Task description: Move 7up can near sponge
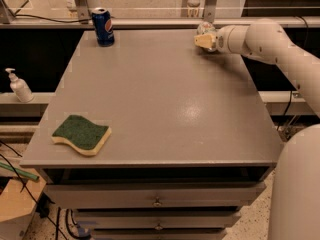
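A grey bench [165,99] with drawers [157,200] beneath it fills the scene. The robot's white arm [280,44] reaches in from the right along the bench's far edge. The sponge [81,134], green side up, lies flat near the front left corner. A dark blue Pepsi can [103,27] stands upright at the far left corner, and a white pump bottle [20,87] sits on a ledge to the left of the bench. The claw [202,40] hovers low at the far right. Whether it is wide, narrow or holding anything cannot be told. The silvery 7up can [205,28] shows right at the claw, largely hidden behind it and well apart from the sponge.
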{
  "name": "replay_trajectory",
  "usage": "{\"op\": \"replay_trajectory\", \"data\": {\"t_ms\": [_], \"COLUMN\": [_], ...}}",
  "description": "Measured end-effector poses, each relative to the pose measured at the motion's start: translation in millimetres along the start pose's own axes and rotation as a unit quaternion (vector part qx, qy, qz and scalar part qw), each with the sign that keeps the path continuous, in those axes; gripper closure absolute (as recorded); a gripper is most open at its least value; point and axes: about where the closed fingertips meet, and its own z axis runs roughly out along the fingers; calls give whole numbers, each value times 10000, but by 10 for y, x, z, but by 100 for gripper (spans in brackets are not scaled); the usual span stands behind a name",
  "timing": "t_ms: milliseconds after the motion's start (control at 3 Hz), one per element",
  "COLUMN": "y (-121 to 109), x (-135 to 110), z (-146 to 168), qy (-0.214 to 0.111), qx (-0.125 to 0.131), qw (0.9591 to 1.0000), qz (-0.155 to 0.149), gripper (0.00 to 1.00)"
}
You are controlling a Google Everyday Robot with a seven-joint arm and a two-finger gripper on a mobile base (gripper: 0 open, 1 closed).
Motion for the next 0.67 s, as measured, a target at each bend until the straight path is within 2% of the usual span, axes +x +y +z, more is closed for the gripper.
{"op": "replay_trajectory", "data": {"t_ms": [333,667], "y": [176,482], "x": [-219,-441], "z": [-86,-137], "qy": [-123,-193], "qx": [-269,-817], "qw": [9992,9950], "qz": [-272,-542], "gripper": [88,100]}}
